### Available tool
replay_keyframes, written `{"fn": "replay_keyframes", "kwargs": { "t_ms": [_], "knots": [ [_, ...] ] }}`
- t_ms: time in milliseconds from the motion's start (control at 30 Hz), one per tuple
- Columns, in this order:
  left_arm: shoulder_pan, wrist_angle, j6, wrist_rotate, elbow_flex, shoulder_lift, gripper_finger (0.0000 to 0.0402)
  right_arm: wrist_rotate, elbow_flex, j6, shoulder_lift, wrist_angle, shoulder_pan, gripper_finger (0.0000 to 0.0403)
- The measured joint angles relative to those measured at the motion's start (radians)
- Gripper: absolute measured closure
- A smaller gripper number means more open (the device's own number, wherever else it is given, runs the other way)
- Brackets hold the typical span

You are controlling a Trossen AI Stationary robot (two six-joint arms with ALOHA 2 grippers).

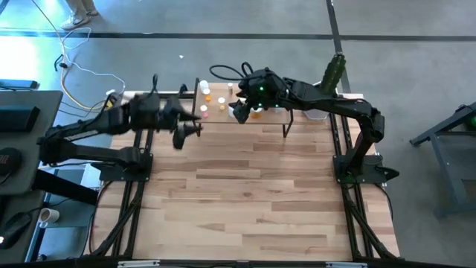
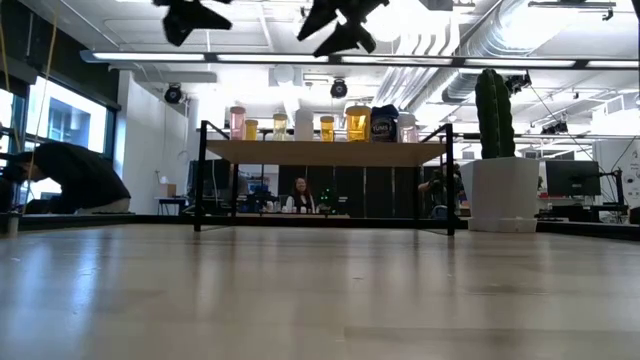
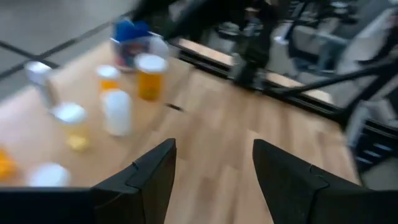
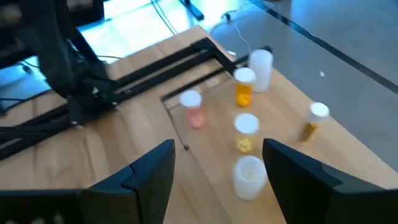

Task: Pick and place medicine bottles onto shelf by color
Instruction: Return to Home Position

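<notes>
Pale plank counter [image 1: 245, 193] carries the low light-wood, black-legged shelf [image 2: 325, 152] with small orange, white and clear medicine bottles [image 2: 357, 123] on top, so left jaws and right jaws hang released, empty, overhead.

A green cactus [image 2: 495, 112] in a white pot [image 2: 505, 195] stands near a corner of the wooden surface [image 2: 320, 290]; in the room beyond, one person [image 2: 300, 196] sits and another [image 2: 78, 178] bends over
</notes>
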Motion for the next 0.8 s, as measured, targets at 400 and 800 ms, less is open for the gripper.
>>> {"fn": "replay_keyframes", "kwargs": {
  "t_ms": [400, 800],
  "knots": [
    [-0.3, 0.235, -0.068, -0.14, -0.455, -0.399, 0.0199, 0.001, 0.0, 0.036, -0.048, 0.04, 0.049, 0.0169],
    [-0.356, 0.422, -0.06, -0.185, -0.768, -0.703, 0.02, 0.079, 0.0, 0.008, -0.216, -0.024, 0.057, 0.0169]
  ]
}}
